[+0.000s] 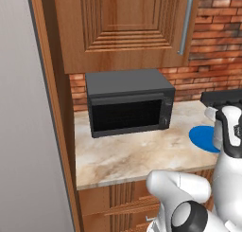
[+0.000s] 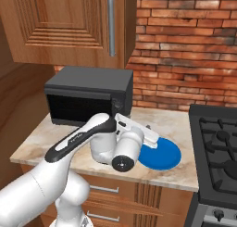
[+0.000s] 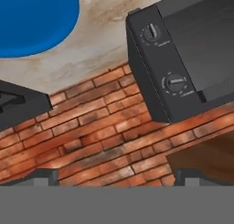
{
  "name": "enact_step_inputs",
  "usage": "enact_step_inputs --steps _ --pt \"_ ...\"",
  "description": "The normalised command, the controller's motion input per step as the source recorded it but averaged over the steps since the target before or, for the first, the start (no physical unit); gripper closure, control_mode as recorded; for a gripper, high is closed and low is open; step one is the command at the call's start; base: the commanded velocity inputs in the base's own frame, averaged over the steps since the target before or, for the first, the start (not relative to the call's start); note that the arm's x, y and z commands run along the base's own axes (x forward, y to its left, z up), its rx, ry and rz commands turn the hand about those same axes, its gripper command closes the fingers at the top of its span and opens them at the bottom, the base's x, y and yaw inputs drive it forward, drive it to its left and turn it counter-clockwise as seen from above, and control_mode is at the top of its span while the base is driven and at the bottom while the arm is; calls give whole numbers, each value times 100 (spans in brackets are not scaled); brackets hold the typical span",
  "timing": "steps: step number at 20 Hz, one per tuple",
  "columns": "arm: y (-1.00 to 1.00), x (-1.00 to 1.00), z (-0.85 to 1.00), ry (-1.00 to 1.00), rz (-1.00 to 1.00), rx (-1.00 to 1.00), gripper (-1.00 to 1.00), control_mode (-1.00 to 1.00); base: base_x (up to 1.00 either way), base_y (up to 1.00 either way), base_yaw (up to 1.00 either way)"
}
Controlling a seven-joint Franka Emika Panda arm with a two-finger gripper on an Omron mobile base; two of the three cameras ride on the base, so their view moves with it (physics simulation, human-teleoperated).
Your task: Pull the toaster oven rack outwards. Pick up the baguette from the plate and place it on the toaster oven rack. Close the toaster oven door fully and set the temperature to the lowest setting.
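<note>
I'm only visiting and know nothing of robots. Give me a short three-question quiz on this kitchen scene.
1. True or false: the toaster oven door is shut.
2. What colour is the plate? A red, B blue, C white.
3. How many knobs does the hand view show on the toaster oven?

Key: 1 true. 2 B. 3 two, the other lying nearer the brick wall.

**Tabletop and its load**

The marbled beige tabletop (image 1: 127,155) runs from the wooden side panel to the stove. The oven (image 1: 127,108) stands at the back left, door shut, against the brick wall. The blue plate (image 2: 164,154) lies near the front right.
</note>
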Motion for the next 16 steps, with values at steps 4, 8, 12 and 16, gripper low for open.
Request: enact_step_inputs --steps 4,8,12,16 --pt "15 0 -14 8 8 -16 -100 -100 0 0 0" --pt "11 0 -6 7 8 -17 -100 -100 0 0 0" --pt "9 0 0 1 9 -22 -100 -100 0 0 0" --pt "10 0 0 0 9 -23 -100 -100 0 0 0"
